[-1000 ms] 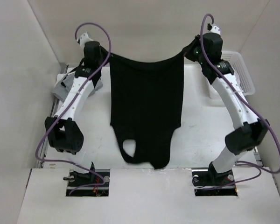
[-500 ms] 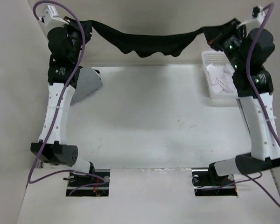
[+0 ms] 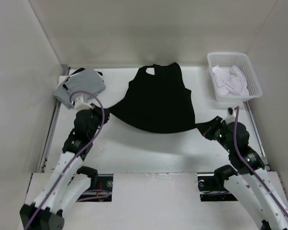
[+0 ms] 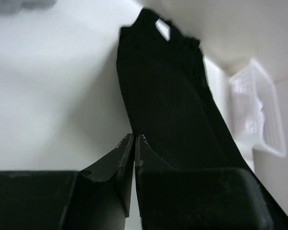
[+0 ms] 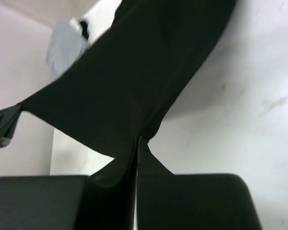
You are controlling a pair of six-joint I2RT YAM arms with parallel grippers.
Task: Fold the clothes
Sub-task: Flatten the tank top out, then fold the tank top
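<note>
The clothes [image 3: 158, 103], a black sleeveless top, hang spread above the white table with the straps and neck toward the back wall. The hem faces me, pulled taut between both grippers. My left gripper [image 3: 104, 111] is shut on the hem's left corner, and my right gripper [image 3: 205, 128] is shut on its right corner. In the left wrist view the closed gripper [image 4: 134, 137] meets the edge of the black fabric [image 4: 168, 96], which runs away toward the back. In the right wrist view the gripper [image 5: 137, 140] pinches a bunched corner of the top [image 5: 149, 62].
A folded grey garment [image 3: 82, 84] lies at the back left of the table. A white basket [image 3: 252, 72] holding white garments [image 3: 230, 81] stands at the back right. Walls close in the table at the back and on both sides.
Both arms held the top high by its hem at the back, then swung it over and drew back toward me. Its hem is still held up, with its straps far.
</note>
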